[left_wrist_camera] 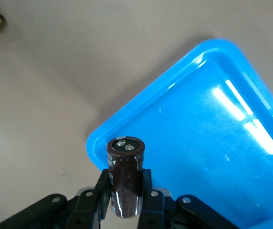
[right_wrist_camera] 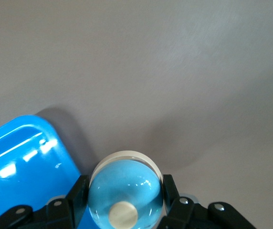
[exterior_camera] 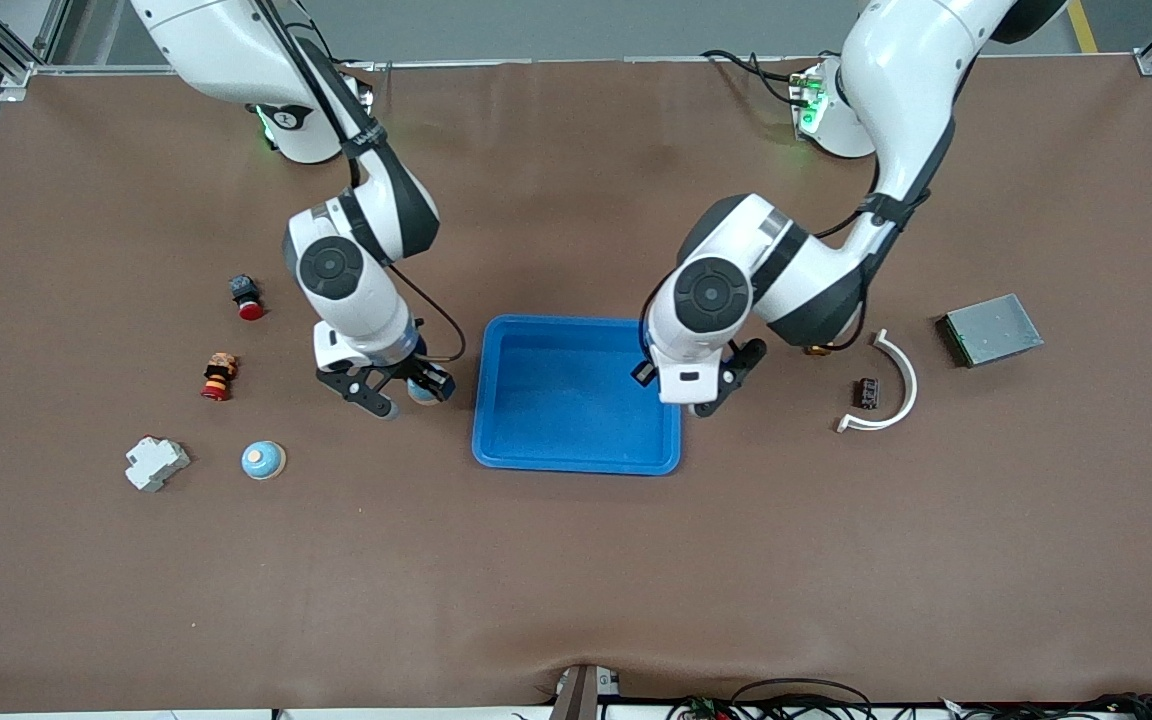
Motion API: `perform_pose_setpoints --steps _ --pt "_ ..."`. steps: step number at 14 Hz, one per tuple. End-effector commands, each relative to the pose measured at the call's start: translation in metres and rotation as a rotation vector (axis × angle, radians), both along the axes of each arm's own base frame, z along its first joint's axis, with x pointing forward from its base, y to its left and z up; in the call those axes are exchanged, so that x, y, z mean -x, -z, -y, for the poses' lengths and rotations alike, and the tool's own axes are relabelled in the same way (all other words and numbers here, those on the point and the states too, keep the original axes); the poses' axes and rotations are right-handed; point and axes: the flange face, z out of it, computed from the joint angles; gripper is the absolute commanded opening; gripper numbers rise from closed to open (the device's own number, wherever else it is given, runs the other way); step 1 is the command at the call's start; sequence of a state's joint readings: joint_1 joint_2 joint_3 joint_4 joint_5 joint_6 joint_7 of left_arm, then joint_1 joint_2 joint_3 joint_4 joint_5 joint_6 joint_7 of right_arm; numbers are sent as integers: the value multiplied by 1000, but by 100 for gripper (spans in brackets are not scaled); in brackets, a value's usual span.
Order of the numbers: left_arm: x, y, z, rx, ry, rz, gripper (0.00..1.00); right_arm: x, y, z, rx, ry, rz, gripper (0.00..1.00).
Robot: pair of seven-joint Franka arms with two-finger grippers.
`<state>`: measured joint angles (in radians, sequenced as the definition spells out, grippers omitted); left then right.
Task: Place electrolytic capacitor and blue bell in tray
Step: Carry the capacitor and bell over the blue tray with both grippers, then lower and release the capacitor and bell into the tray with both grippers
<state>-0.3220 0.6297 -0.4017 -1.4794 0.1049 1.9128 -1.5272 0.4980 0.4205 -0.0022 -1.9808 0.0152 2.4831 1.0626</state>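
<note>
My left gripper [left_wrist_camera: 124, 198] clamps the capacitor [left_wrist_camera: 125, 179] over the tray [exterior_camera: 576, 455] rim; my right gripper [right_wrist_camera: 125, 202] pinches the bell [right_wrist_camera: 125, 191] just beside the tray. Early release drops either outside; the bell may roll.

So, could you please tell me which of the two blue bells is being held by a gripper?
The blue bell clamped in the right gripper beside the tray; the other bell sits untouched on the table, nearer the front camera.
</note>
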Motion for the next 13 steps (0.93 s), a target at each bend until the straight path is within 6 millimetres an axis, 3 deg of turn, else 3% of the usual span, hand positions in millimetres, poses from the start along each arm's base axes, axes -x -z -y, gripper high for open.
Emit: perform_pose_setpoints --steps 1,6,9,13 --pt "11 22 14 -33 12 -1 0 9 8 -42 -3 59 -7 0" --pt "21 58 27 -52 39 -9 0 26 13 -91 -12 97 -2 0" --pt "24 75 27 -46 39 -11 0 38 44 -118 11 100 -20 0" --pt "31 101 27 -79 64 -25 0 44 71 -135 38 114 -25 0"
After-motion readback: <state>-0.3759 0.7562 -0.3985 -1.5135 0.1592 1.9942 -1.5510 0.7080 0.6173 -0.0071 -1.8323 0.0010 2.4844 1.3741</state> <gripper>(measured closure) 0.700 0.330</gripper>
